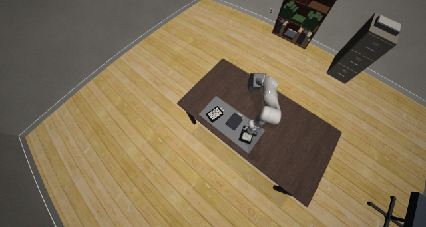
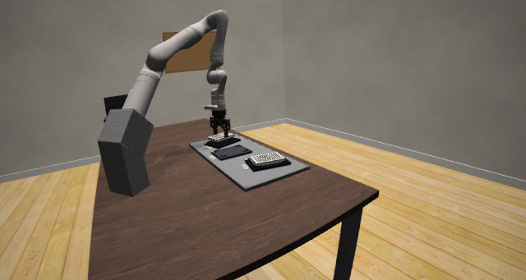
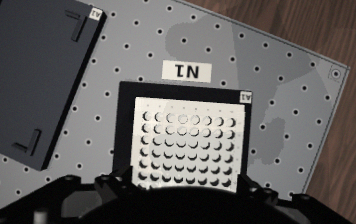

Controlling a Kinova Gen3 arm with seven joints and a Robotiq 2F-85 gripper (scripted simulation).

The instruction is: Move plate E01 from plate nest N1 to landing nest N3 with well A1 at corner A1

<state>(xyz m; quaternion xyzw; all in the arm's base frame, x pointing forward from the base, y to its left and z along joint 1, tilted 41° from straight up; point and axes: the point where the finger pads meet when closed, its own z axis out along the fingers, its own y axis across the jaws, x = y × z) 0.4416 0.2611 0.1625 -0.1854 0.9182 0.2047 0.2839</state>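
Plate E01 (image 3: 189, 145) (image 2: 219, 137) (image 1: 246, 136) is a white well plate with rows of round wells. My gripper (image 3: 184, 181) (image 2: 220, 131) (image 1: 250, 129) points straight down and is shut on its long sides. The plate is directly over the black plate nest N1 (image 3: 125, 96) (image 2: 227, 143), at most slightly raised. The landing nest N3 (image 3: 29, 75) (image 2: 231, 152) (image 1: 233, 120) is a dark empty slab with corner locators, beside N1 in the middle of the grey base. Its A1 mark (image 3: 96, 13) is at a far corner in the wrist view. Plate E07 (image 2: 268, 158) (image 1: 214, 113) sits on nest N2 at the base's other end.
The three nests stand in a row on a grey dotted base plate (image 3: 289, 100) (image 2: 255, 179) (image 1: 247, 147) on the dark wooden table (image 2: 205, 222). A white N1 label (image 3: 186, 71) lies beside nest N1. The arm's grey pedestal (image 2: 123, 153) stands at the table's back left.
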